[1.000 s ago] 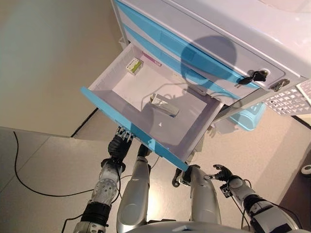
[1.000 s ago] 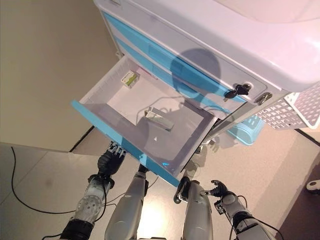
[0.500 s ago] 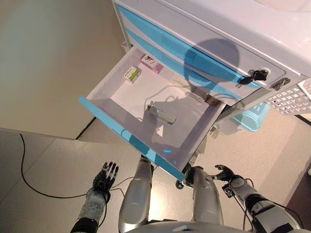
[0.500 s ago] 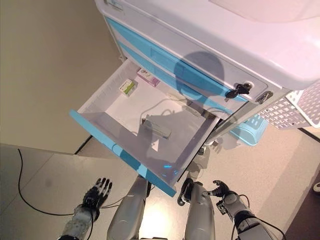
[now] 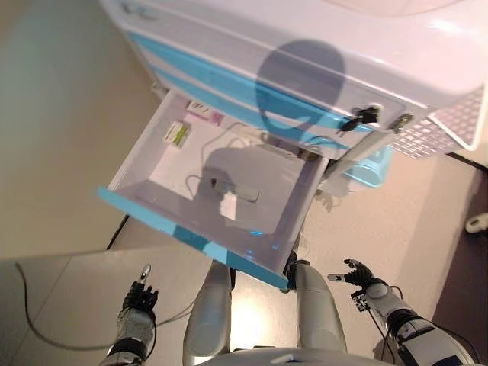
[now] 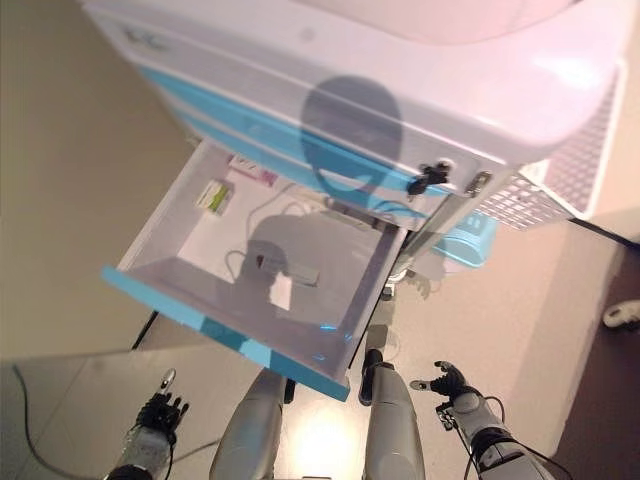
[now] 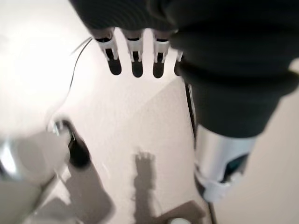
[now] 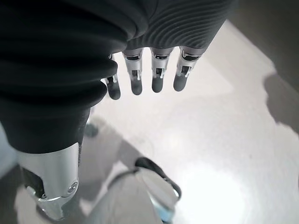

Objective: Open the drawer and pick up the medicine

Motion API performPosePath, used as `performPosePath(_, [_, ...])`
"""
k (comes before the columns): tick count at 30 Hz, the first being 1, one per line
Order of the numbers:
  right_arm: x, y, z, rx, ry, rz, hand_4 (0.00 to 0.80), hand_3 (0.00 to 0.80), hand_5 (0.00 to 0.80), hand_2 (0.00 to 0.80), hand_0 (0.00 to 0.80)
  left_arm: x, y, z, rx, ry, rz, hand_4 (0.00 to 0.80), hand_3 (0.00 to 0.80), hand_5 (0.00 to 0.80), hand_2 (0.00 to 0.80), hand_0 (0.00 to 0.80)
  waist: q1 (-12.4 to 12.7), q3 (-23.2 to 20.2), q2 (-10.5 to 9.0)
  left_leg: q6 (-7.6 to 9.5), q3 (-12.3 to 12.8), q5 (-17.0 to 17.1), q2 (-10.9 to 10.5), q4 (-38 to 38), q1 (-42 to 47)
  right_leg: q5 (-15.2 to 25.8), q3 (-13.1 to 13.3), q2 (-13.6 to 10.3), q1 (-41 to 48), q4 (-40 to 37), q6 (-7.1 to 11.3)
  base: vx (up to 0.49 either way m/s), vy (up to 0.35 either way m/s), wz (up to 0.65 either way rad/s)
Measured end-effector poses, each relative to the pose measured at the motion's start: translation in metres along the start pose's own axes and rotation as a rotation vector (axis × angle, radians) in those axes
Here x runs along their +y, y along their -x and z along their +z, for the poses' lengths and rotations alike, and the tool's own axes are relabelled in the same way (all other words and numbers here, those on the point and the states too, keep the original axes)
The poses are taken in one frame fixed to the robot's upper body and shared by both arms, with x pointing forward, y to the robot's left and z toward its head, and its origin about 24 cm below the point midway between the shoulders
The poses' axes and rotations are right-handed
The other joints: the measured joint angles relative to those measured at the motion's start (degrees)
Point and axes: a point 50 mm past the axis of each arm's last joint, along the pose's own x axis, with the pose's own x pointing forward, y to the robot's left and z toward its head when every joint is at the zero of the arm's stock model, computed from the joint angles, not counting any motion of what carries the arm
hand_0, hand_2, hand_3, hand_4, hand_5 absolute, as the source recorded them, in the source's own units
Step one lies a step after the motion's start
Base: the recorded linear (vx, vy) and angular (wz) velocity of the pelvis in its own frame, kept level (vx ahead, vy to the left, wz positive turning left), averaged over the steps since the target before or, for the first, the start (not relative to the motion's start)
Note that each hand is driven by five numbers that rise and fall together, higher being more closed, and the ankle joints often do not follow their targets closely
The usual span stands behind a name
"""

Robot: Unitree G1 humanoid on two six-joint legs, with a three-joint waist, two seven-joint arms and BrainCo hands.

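Note:
The bottom drawer [image 5: 191,240] of a white cart stands pulled out, its blue front towards me. Inside lie a green and white medicine box [image 5: 176,134], a pink box [image 5: 204,113] at the back, a grey tube-like pack [image 5: 235,188] in the middle and a white slip [image 5: 229,207]. My left hand [image 5: 137,297] hangs low over the floor, below and left of the drawer front, open and empty, fingers [image 7: 135,65] straight. My right hand [image 5: 357,272] hangs low at the right, open and empty, fingers [image 8: 156,79] straight.
The cart [image 5: 305,46] has further blue drawer fronts above and a key [image 5: 364,116] in its lock. A white mesh basket [image 5: 438,130] hangs on its right side, with a light blue bin [image 5: 366,164] beneath. A beige wall [image 5: 53,114] stands at the left.
My left hand has let go of the drawer front and dropped to the floor side. The drawer has come out further, showing the pink box. The camera has shifted.

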Motion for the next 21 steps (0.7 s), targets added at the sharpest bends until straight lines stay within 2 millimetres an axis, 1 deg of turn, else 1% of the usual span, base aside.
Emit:
performPosePath(1, [0.0, 0.0, 0.001, -0.004, -0.013, 0.001, 0.0, 0.0, 0.0, 0.0, 0.0, 0.001, 0.0, -0.001, 0.007, -0.063, -0.001, 0.0, 0.0, 0.0, 0.0, 0.0, -0.43, -0.14, -0.21, 0.24, 0.66, -0.01, 0.06, -0.2, 0.03, 0.45, 0.68, 0.18, -0.18, -0.8, 0.18, 0.039, 0.113, -0.5])
performPosePath(2, [0.0, 0.0, 0.001, -0.006, -0.025, 0.004, 0.0, 0.0, 0.0, 0.0, 0.0, 0.001, 0.0, -0.002, 0.016, -0.136, -0.01, 0.0, 0.0, 0.0, 0.0, 0.0, -0.07, -0.46, -0.41, 0.86, 1.74, -0.01, 0.37, -0.85, 0.14, 1.57, 1.26, -0.06, -0.13, -1.99, 0.69, 0.048, 0.119, -0.55])
performPosePath(3, [0.002, 0.0, 0.001, -0.008, -0.041, 0.015, 0.0, 0.0, 0.0, 0.0, 0.0, -0.001, 0.0, -0.005, 0.032, -0.216, -0.019, 0.0, 0.0, 0.0, 0.0, 0.0, -1.03, -0.84, -0.68, 1.43, 2.79, -0.06, 0.52, -1.45, 0.67, 3.06, 2.06, 0.15, 0.19, -4.17, 1.24, 0.059, 0.165, -0.61])
performPosePath(4, [0.004, 0.001, 0.003, -0.014, -0.045, 0.025, 0.0, 0.0, 0.0, 0.0, 0.0, 0.0, 0.0, -0.007, 0.042, -0.258, -0.02, 0.0, 0.0, 0.0, 0.0, 0.0, -1.1, -1.29, -1.12, 1.48, 3.74, -0.02, 0.31, -1.93, 1.18, 3.71, 2.58, 0.13, 0.23, -5.25, 1.24, 0.04, 0.126, -0.68])
performPosePath(5, [0.005, 0.001, 0.006, -0.031, -0.047, 0.037, 0.0, 0.0, 0.0, 0.0, 0.0, 0.0, 0.0, -0.013, 0.067, -0.331, -0.03, 0.0, 0.0, 0.0, 0.0, 0.0, -1.33, -1.9, -1.5, 1.93, 5.09, 0.01, 0.34, -2.79, 2.05, 5.45, 3.16, 0.02, 0.94, -7.72, 1.73, 0.054, 0.155, -0.81])
performPosePath(6, [0.005, 0.001, 0.012, -0.059, -0.051, 0.05, 0.0, 0.0, 0.0, 0.0, 0.0, 0.0, 0.001, -0.017, 0.086, -0.406, -0.043, 0.0, 0.0, 0.0, 0.0, 0.0, -1.16, -2.29, -1.96, 2.26, 6.22, 0.16, 0.5, -4.37, 3.04, 7.3, 3.81, 0.06, 1.86, -10.65, 1.98, 0.043, 0.109, -0.8])
performPosePath(8, [0.004, 0.002, 0.02, -0.102, -0.05, 0.066, 0.0, 0.0, 0.0, 0.0, 0.0, 0.001, 0.001, -0.019, 0.103, -0.472, -0.054, 0.0, 0.0, 0.0, 0.0, 0.0, -1.39, -2.74, -2.55, 2.8, 7.38, 0.32, 0.46, -5.55, 3.81, 9.63, 4.47, 0.0, 2.63, -13.98, 2.65, 0.038, 0.087, -0.64])
performPosePath(9, [0.002, 0.003, 0.029, -0.142, -0.037, 0.076, 0.0, 0.0, 0.0, 0.0, 0.0, -0.004, 0.0, -0.017, 0.102, -0.525, -0.071, 0.0, 0.0, 0.0, 0.0, 0.0, -1.86, -3.16, -3.14, 3.15, 8.37, 0.38, 0.17, -6.14, 4.59, 11.39, 4.82, -0.16, 3.68, -16.75, 2.86, 0.046, 0.093, -0.49])
performPosePath(10, [0.002, 0.004, 0.029, -0.151, -0.02, 0.088, 0.0, 0.0, 0.0, 0.0, 0.0, -0.003, 0.0, -0.018, 0.108, -0.549, -0.071, 0.0, 0.0, 0.0, 0.0, 0.0, -2.22, -3.21, -3.15, 3.56, 8.42, 0.38, 0.19, -6.49, 4.9, 12.13, 4.86, -0.22, 4.45, -17.85, 3.28, 0.052, 0.072, -0.33])
performPosePath(11, [-0.001, 0.008, 0.038, -0.202, 0.013, 0.105, 0.0, 0.0, 0.0, 0.0, 0.0, -0.006, 0.0, -0.015, 0.096, -0.608, -0.086, 0.0, 0.0, 0.0, 0.0, 0.0, -3.19, -3.49, -3.71, 3.72, 9.05, 0.36, -0.25, -7.06, 5.97, 12.92, 5.05, -0.63, 5.62, -19.51, 3.62, 0.057, 0.071, -0.16])
performPosePath(12, [-0.003, 0.011, 0.041, -0.232, 0.032, 0.118, 0.0, 0.0, 0.0, 0.0, 0.0, -0.007, -0.001, -0.014, 0.094, -0.64, -0.089, 0.0, 0.0, 0.0, 0.0, 0.0, -3.15, -3.64, -3.9, 4.04, 9.56, 0.45, 0.05, -7.62, 6.41, 13.31, 5.16, -0.81, 6.03, -20.02, 3.8, 0.064, 0.058, -0.37])
performPosePath(13, [-0.009, 0.019, 0.055, -0.307, 0.104, 0.153, 0.0, 0.0, 0.0, 0.0, 0.0, -0.005, -0.001, -0.013, 0.095, -0.701, -0.094, 0.0, 0.0, 0.0, 0.0, 0.0, -3.03, -4.03, -4.67, 4.1, 10.95, 0.64, -0.21, -8.43, 8.0, 14.91, 6.06, -0.89, 7.25, -21.67, 4.22, 0.064, 0.052, -0.42])
performPosePath(14, [-0.011, 0.023, 0.06, -0.345, 0.142, 0.167, 0.0, 0.0, 0.0, 0.0, 0.0, -0.002, 0.0, -0.014, 0.101, -0.728, -0.091, 0.0, 0.0, 0.0, 0.0, 0.0, -3.07, -4.14, -4.74, 4.17, 11.56, 0.61, -0.02, -8.96, 8.71, 15.39, 6.2, -0.98, 7.82, -22.4, 4.21, 0.056, 0.035, -0.43])
performPosePath(15, [-0.023, 0.032, 0.078, -0.422, 0.201, 0.173, 0.0, 0.0, 0.0, 0.0, 0.0, -0.001, -0.001, -0.013, 0.106, -0.755, -0.094, 0.0, 0.0, 0.0, 0.0, 0.0, -3.61, -4.31, -5.13, 4.25, 11.86, 0.46, -0.39, -9.19, 9.79, 15.96, 6.22, -0.99, 9.13, -23.54, 4.26, 0.06, 0.022, -0.18])
performPosePath(16, [-0.035, 0.045, 0.088, -0.483, 0.281, 0.184, 0.0, 0.0, 0.0, 0.0, 0.0, 0.0, -0.001, -0.012, 0.111, -0.767, -0.097, 0.0, 0.0, 0.0, 0.0, 0.0, -3.69, -4.32, -5.12, 4.28, 11.85, 0.34, -0.35, -9.68, 10.47, 16.16, 6.23, -1.01, 10.12, -24.39, 4.46, 0.062, 0.008, -0.09])
performPosePath(17, [-0.054, 0.06, 0.102, -0.556, 0.393, 0.183, 0.0, 0.0, 0.0, 0.0, 0.0, 0.009, 0.0, -0.012, 0.125, -0.802, -0.086, 0.0, 0.0, 0.0, 0.0, 0.0, -4.37, -4.93, -5.82, 4.21, 11.9, 0.31, -0.19, -10.0, 11.59, 16.2, 6.22, -0.98, 11.22, -24.85, 4.48, 0.07, 0.005, -0.03])
performPosePath(18, [-0.064, 0.069, 0.109, -0.574, 0.457, 0.188, 0.0, 0.0, 0.0, 0.0, 0.0, 0.012, 0.0, -0.012, 0.13, -0.81, -0.083, 0.0, 0.0, 0.0, 0.0, 0.0, -4.37, -5.02, -6.0, 4.14, 11.89, 0.31, -0.04, -10.37, 12.37, 16.26, 6.12, -0.88, 12.26, -25.66, 4.64, 0.101, 0.005, -0.03])
performPosePath(19, [-0.081, 0.078, 0.114, -0.575, 0.545, 0.188, 0.0, 0.0, 0.0, 0.0, 0.0, 0.019, 0.001, -0.014, 0.148, -0.838, -0.076, 0.0, 0.0, 0.0, 0.0, 0.0, -4.35, -6.31, -6.79, 4.1, 11.95, 0.3, -0.05, -10.98, 13.26, 16.23, 6.08, -0.73, 13.19, -26.42, 4.61, 0.073, 0.005, -0.03])
performPosePath(20, [-0.089, 0.082, 0.118, -0.572, 0.58, 0.181, 0.0, 0.0, 0.0, 0.0, 0.0, 0.022, 0.002, -0.014, 0.155, -0.846, -0.075, 0.0, 0.0, 0.0, 0.0, 0.0, -4.27, -6.68, -7.2, 4.04, 11.93, 0.27, -0.04, -11.2, 13.93, 16.27, 5.97, -0.62, 13.94, -26.81, 4.56, 0.078, -0.001, 0.01])
performPosePath(21, [-0.096, 0.088, 0.119, -0.554, 0.655, 0.197, 0.0, 0.0, 0.0, 0.0, 0.0, 0.024, 0.002, -0.017, 0.168, -0.846, -0.078, 0.0, 0.0, 0.0, 0.0, 0.0, -4.32, -6.69, -7.21, 3.97, 11.85, 0.23, 0.06, -11.34, 14.69, 16.36, 5.72, -0.61, 14.93, -27.25, 4.53, 0.045, -0.015, 0.03])
